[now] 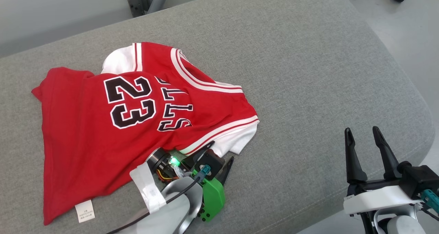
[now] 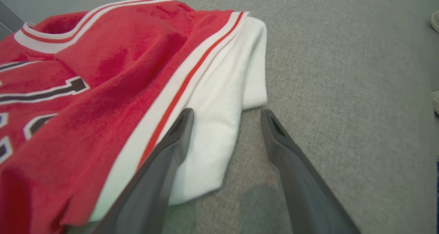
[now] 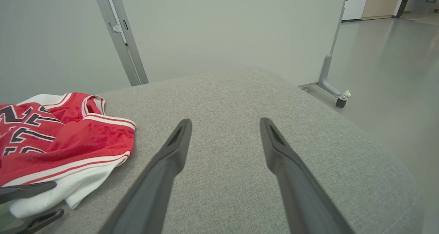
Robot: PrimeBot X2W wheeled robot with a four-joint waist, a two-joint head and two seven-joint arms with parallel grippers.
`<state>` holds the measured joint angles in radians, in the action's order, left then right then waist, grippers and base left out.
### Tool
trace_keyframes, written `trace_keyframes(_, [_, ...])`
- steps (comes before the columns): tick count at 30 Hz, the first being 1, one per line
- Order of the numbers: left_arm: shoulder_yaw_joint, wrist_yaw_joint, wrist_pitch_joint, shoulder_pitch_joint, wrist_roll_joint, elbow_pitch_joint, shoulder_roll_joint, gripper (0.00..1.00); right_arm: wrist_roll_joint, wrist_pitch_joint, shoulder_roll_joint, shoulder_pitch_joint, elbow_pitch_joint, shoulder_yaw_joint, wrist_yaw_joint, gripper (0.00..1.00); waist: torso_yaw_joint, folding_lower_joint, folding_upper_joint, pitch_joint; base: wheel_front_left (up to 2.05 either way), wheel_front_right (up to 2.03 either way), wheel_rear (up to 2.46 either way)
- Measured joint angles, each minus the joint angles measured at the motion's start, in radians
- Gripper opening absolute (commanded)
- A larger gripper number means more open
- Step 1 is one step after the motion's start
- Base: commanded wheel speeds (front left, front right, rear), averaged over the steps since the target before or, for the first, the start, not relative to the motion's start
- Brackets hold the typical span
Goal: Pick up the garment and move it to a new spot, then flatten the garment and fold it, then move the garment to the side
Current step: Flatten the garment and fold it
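The left gripper (image 2: pixel 227 112) has its jaws spread wide, grasping nothing. One finger (image 2: pixel 164 148) is over the white sleeve (image 2: pixel 219 100), touching or not I cannot tell, and the other is over the bare grey cushion (image 2: pixel 343 72). The right gripper (image 1: pixel 362 129) hangs released, well apart, near the cushion's edge. The garment (image 1: pixel 85 124), a red jersey numbered 23, lies crumpled toward the cushion's left. The left arm hides part of its hem, folds break up its lettering, and its label (image 1: pixel 84 211) is too small to read.
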<state>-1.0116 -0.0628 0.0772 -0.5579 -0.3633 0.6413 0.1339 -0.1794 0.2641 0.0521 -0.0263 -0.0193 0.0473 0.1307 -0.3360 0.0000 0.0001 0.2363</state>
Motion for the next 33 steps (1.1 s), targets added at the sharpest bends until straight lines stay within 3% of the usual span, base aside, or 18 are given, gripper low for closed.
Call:
trace_keyframes(1, [0.000,0.001,0.000,-0.007,0.000,0.016,0.001,0.65,0.000,0.000,0.000,0.000,0.000,0.000,0.000,1.00,0.001,0.0000,0.0000,0.000,0.00,0.00,0.00])
trace_keyframes(2, [0.002,0.003,-0.001,-0.012,-0.004,0.026,0.001,0.38,-0.003,0.000,0.000,0.000,-0.001,0.000,0.000,1.00,0.002,0.0000,0.0000,0.000,0.00,0.00,0.00])
trace_keyframes(3, [0.004,0.011,-0.002,-0.016,-0.008,0.034,0.000,0.00,-0.004,0.000,0.000,0.000,-0.002,0.000,0.000,1.00,0.003,0.0000,0.0000,0.000,0.00,0.00,0.00])
trace_keyframes(11, [0.035,0.073,-0.006,-0.031,-0.083,0.038,-0.013,0.00,-0.011,0.000,-0.001,0.002,-0.005,0.002,0.000,1.00,0.011,0.0000,0.0000,-0.007,0.00,0.00,0.00])
trace_keyframes(18, [0.046,0.154,-0.106,-0.022,-0.213,-0.095,-0.040,0.00,-0.012,0.000,-0.001,0.001,-0.007,0.003,0.000,1.00,0.011,0.0000,0.0000,-0.012,0.00,0.00,0.00])
trace_keyframes(25, [0.027,0.184,-0.271,-0.014,-0.361,-0.217,-0.040,0.00,-0.013,0.000,-0.001,0.002,-0.009,-0.003,0.000,1.00,0.004,0.0000,0.0000,0.000,0.00,0.00,0.00])
trace_keyframes(33, [0.059,0.190,-0.380,-0.017,-0.570,-0.279,-0.038,0.00,-0.022,0.000,-0.001,0.012,-0.012,-0.008,0.000,1.00,-0.014,0.0000,0.0000,0.027,0.00,0.00,0.00])
